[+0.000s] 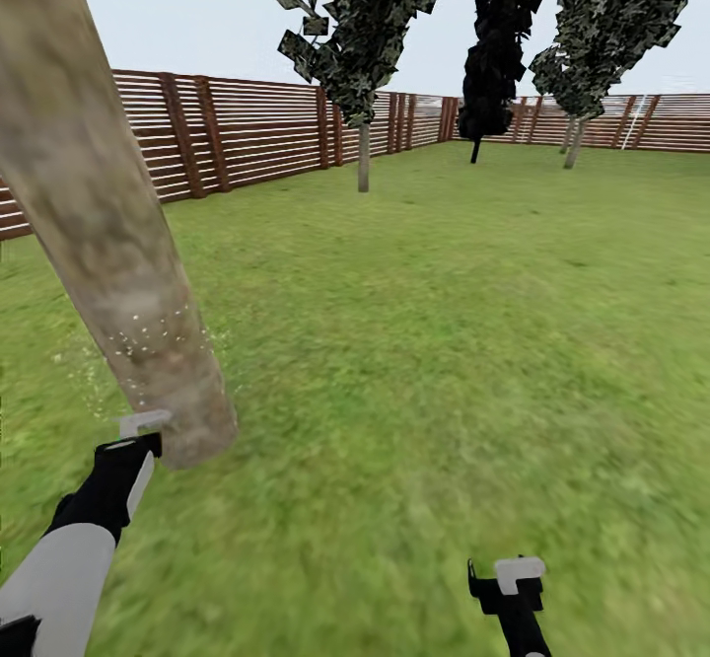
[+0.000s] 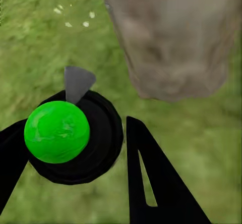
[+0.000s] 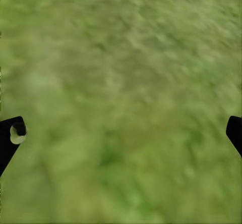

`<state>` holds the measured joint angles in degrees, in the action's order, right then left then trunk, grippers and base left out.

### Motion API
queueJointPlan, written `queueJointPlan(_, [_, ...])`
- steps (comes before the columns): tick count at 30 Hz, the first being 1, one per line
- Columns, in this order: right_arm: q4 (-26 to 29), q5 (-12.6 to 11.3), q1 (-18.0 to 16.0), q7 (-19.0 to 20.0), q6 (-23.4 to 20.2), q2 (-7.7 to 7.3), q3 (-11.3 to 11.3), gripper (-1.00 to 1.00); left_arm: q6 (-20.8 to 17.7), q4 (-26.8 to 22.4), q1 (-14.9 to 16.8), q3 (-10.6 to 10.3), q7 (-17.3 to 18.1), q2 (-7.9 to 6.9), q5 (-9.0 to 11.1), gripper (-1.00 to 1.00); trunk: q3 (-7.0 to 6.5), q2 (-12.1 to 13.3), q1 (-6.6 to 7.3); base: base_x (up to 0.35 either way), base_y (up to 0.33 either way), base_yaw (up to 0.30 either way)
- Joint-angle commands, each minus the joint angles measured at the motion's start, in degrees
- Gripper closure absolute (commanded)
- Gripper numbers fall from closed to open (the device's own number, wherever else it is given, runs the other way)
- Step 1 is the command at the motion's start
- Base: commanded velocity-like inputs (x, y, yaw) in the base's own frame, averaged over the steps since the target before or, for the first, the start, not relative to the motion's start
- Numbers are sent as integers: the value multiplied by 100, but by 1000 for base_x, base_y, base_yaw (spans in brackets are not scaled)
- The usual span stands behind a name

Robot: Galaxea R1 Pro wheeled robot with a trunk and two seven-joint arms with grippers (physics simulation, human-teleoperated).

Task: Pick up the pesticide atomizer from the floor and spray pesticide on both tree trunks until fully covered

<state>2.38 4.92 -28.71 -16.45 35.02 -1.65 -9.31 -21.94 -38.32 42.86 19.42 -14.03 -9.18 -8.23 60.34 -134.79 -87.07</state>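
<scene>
The pesticide atomizer (image 2: 57, 131) has a bright green ball on a round black body with a grey nozzle (image 2: 76, 81). My left gripper (image 2: 75, 133) is shut on it, one black finger on each side. In the head view this gripper (image 1: 133, 445) sits low beside the base of a thick, mottled grey-tan tree trunk (image 1: 108, 233), with the grey nozzle pointing at the bark. White spray specks (image 1: 148, 336) dot the lower trunk and the grass beside it. My right gripper (image 1: 505, 578) hangs open over bare grass, holding nothing. A second tree (image 1: 363, 156) with a thin-looking grey trunk stands far off near the fence.
Green lawn (image 1: 444, 341) stretches ahead to a brown slatted fence (image 1: 247, 134). A dark narrow cypress (image 1: 493, 55) and another leafy tree (image 1: 577, 134) stand at the far right. The near trunk (image 2: 176, 37) rises close to my left arm.
</scene>
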Motion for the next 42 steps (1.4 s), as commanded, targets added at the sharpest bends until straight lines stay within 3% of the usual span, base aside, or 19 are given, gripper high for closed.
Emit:
queueJointPlan(1, [-3,53,-3,-60,-4,4,-27,-100,-17,-8,3,16,7,1,-65,100,5,-2,1,8,-2,193])
queueJointPlan(6, [-10,53,-3,-57,-10,13,-27,-100,18,-120,3,-3,6,38,-55,100,5,-2,1,1,-172,258])
queueJointPlan(9, [-6,52,-3,-59,-5,15,-27,-100,102,84,-1,-10,14,256,-65,100,5,-2,1,0,-272,44])
queueJointPlan(10, [-8,53,-3,-60,-5,15,-27,-100,675,392,2,0,1,316,-68,100,5,-2,1,28,-275,1])
queueJointPlan(13, [-10,53,-3,-60,-12,6,-27,-100,1100,559,3,1,10,334,-95,100,5,-2,1,61,-275,0])
queueJointPlan(22, [-10,53,-3,-60,-13,6,-27,-100,1130,576,3,11,-141,334,-57,100,5,-2,1,93,-272,115])
queueJointPlan(33, [-10,53,-3,-60,-13,6,-27,-100,1129,876,-143,156,-135,152,-75,100,5,-2,1,141,-269,271])
queueJointPlan(42, [-9,52,-3,-60,-11,4,-27,-100,1123,882,-146,166,-137,139,-81,100,5,-2,1,255,-167,25])
